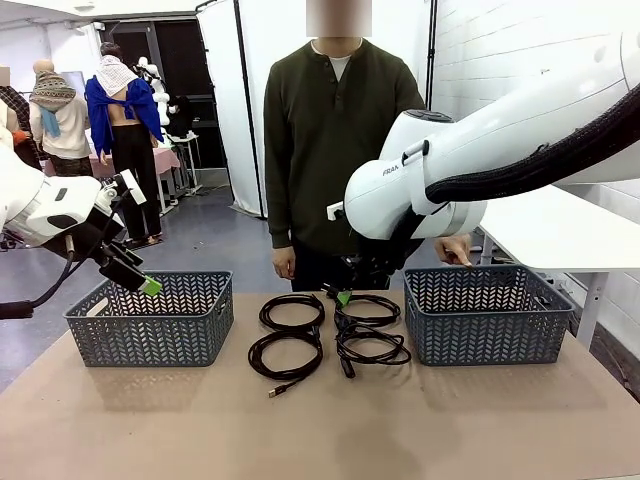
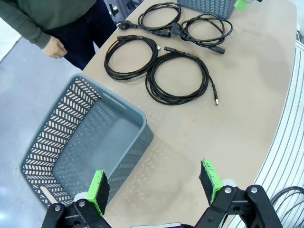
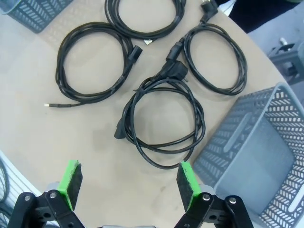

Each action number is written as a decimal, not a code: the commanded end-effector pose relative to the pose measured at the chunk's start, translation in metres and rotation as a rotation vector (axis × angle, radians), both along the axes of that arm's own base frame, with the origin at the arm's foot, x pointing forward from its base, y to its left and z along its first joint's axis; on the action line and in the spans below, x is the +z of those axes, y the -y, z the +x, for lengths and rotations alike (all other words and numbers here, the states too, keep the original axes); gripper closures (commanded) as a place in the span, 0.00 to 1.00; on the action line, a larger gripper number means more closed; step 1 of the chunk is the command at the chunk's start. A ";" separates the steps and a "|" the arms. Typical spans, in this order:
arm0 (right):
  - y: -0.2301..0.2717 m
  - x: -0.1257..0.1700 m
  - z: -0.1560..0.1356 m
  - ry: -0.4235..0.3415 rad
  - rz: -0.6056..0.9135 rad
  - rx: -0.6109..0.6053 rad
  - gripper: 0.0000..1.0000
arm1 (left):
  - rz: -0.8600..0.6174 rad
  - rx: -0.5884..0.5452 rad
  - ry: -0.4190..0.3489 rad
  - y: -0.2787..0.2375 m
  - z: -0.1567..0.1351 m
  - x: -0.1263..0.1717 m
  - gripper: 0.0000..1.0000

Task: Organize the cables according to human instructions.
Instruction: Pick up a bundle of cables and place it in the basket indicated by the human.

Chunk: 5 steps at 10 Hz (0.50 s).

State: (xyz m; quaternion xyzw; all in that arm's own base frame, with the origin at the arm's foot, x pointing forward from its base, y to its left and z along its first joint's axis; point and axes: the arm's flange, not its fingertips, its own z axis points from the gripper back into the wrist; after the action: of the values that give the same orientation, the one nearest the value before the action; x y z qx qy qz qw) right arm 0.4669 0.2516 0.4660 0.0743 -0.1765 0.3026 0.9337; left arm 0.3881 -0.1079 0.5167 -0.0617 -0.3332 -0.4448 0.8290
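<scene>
My right gripper (image 3: 129, 175), jaws wide apart and empty, hangs above the four cables (image 2: 149, 83) on the table (image 1: 450, 420), nearest coil (image 3: 202, 126) flat straight ahead of its fingers, while my left gripper (image 2: 154, 180), also apart, sits farther off over the left basket (image 2: 118, 111).

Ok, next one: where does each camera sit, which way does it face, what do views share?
Front: fixed between the arms, robot's side, facing across the table at the person; left arm, right arm at the sides.
Left wrist: on the left arm, looking down at the left basket and cables; open left fingers below.
Right wrist: on the right arm, above the cables and right basket; open right fingers below.
Shared: both wrist views show all four cables.
</scene>
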 end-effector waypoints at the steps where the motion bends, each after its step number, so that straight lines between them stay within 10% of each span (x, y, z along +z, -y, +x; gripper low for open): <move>1: 0.005 -0.004 -0.003 -0.008 0.004 0.017 0.00 | -0.011 -0.005 -0.003 -0.002 0.001 -0.001 0.00; 5: -0.016 -0.011 0.018 -0.057 0.019 -0.110 0.00 | -0.011 -0.005 -0.003 -0.002 0.001 -0.001 0.00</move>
State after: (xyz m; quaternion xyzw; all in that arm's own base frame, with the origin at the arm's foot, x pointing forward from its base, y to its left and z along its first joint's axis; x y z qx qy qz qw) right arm 0.4747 0.2581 0.4568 0.0822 -0.1659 0.2732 0.9440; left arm 0.3881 -0.1079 0.5168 -0.0615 -0.3332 -0.4448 0.8291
